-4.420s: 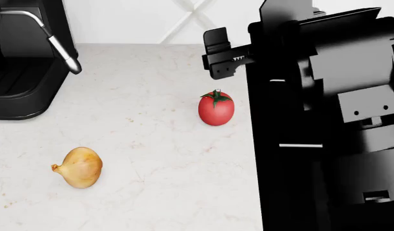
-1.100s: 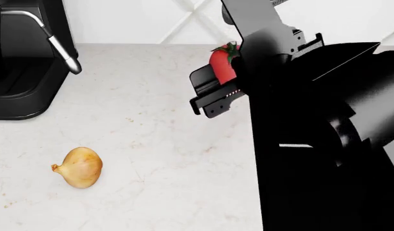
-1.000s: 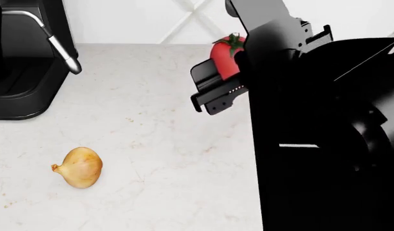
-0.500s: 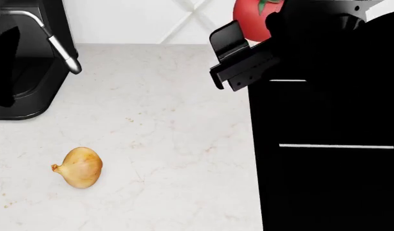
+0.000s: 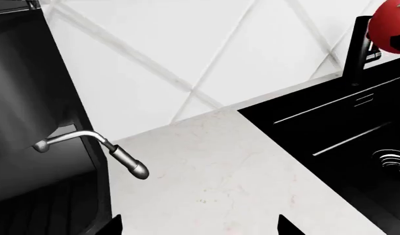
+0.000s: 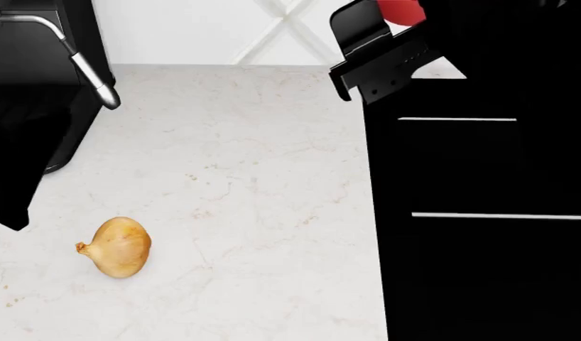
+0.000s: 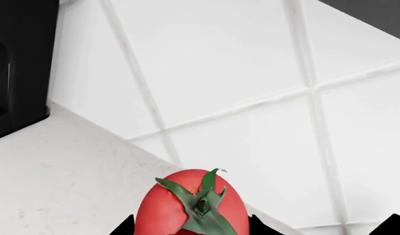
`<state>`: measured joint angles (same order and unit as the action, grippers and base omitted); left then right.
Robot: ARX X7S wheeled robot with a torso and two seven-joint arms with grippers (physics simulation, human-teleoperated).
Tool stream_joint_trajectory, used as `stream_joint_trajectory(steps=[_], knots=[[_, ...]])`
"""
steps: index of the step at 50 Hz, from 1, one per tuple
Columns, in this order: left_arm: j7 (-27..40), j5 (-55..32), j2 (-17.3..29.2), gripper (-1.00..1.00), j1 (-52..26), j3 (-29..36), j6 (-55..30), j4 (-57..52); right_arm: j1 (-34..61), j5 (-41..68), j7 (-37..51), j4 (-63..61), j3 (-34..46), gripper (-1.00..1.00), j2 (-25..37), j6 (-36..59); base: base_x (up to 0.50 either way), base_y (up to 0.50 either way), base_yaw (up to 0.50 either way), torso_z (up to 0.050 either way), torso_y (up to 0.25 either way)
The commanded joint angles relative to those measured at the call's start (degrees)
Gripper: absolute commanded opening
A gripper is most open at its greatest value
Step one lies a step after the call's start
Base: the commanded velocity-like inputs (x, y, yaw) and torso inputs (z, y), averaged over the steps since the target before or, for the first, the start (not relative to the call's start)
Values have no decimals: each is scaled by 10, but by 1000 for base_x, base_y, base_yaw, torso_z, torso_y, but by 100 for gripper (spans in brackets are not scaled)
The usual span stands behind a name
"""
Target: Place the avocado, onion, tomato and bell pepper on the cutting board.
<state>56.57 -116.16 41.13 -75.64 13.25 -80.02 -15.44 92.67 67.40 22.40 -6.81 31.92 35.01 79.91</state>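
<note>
Right gripper (image 7: 190, 230) clamped on tomato (image 7: 191, 205), raised before the tiled wall (image 7: 252, 73), onion (image 6: 119, 246) on the counter (image 6: 243, 177) well apart to the left, left gripper's state unclear, espresso machine (image 6: 30, 78) beyond.

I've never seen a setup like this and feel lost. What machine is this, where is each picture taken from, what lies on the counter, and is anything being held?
These are simulator renders of a two-armed wheeled robot. One picture looks down from its head; the other two come from cameras near each gripper. On the pale marble counter lies an onion, alone. A black coffee machine with a steel wand stands at the back left, and a dark sink lies to the right. The right gripper is raised near the tiled wall and holds a tomato, seen close in its own camera, stem up. The left gripper's black fingertips barely show at its picture's edge, holding nothing visible. No cutting board appears.
</note>
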Motion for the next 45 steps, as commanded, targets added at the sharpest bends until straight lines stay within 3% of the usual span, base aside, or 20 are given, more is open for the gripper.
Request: stream_joint_trajectory(steps=[1, 28, 45], knots=[[41, -91, 13, 100, -6, 59, 19, 20, 10, -12, -5, -2, 5, -100, 6, -6, 0, 0, 0, 0, 0], [12, -51, 0, 100, 39, 95, 9, 41, 15, 8, 13, -16, -5, -100, 20, -8, 0, 0, 0, 0, 0], [-56, 76, -35, 100, 68, 90, -2, 54, 3, 19, 21, -25, -5, -100, 27, -14, 0, 0, 0, 0, 0]])
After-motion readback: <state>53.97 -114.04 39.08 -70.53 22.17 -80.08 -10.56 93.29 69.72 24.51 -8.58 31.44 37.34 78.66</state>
